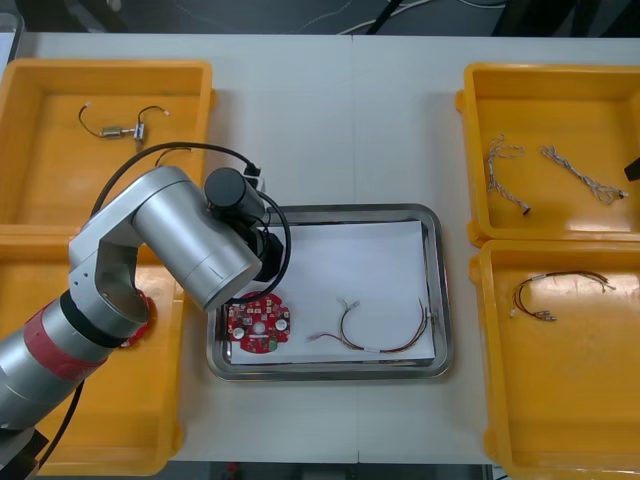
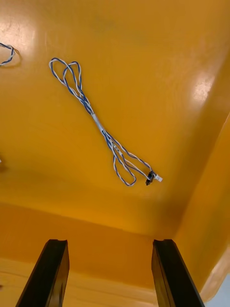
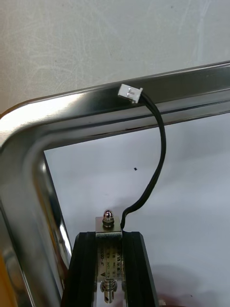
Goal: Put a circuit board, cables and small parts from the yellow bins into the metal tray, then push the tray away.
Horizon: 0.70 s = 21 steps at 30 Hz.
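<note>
- Nearest us, the left arm reaches in from the near left and covers part of the near left yellow bin. A red circuit board shows there only as a sliver beside the arm.
- The near right yellow bin holds 1 looped cable, red and black.
- Between the bins, the light table carries the metal tray, white inside.
- In the tray's near left corner lies a second circuit board, its far edge under the arm. A red and black cable lies in a shallow U along the near side, both ends pointing to the far side.
- The left gripper hangs over the tray's far left corner, fingers clenched on a small metal part.
- The part stands lengthwise between the fingers, its rounded tip pointing away from the wrist.
- Its black cable rises, bends and ends in a white plug over the rim. We cannot tell whether the plug touches the rim.
- The right gripper hovers over the far right yellow bin, fingers spread with nothing between them.
- Below it a blue and white twisted cable lies stretched on a slant, plug end nearer the fingers, loops farther off. A second twisted cable is cut off at the picture's edge.
- The far left yellow bin holds tiny parts with black leads, too small to make out.
- Beyond the table's far edge lies dark floor.
</note>
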Available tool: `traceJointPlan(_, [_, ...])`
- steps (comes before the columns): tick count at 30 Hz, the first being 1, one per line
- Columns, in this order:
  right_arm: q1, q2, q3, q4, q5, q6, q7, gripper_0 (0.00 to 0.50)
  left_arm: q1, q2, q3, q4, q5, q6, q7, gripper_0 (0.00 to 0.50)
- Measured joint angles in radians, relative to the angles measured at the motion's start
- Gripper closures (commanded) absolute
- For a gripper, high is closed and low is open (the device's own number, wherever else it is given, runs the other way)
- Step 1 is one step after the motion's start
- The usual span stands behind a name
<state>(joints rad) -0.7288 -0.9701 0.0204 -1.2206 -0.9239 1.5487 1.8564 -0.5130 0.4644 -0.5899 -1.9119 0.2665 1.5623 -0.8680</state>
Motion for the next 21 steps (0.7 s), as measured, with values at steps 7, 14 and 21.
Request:
traceJointPlan(7, [-0.065,0.009,0.035,0.156,-0.025,-0.083,0.089,0.000,0.000,-0.001,-0.001,0.004,-0.014,-0.005,0.000,0.500])
traceJointPlan(14, [-0.161,0.023,0.164,0.311,-0.054,-0.171,0.177,0.000,0.000,-0.002,-0.001,0.029,-0.027,-0.035,0.000,0.500])
traceJointPlan(21, [-0.194,0.045,0.270,0.322,-0.054,-0.255,0.177,0.000,0.000,-0.007,-0.001,0.060,-0.045,-0.059,0.000,0.500])
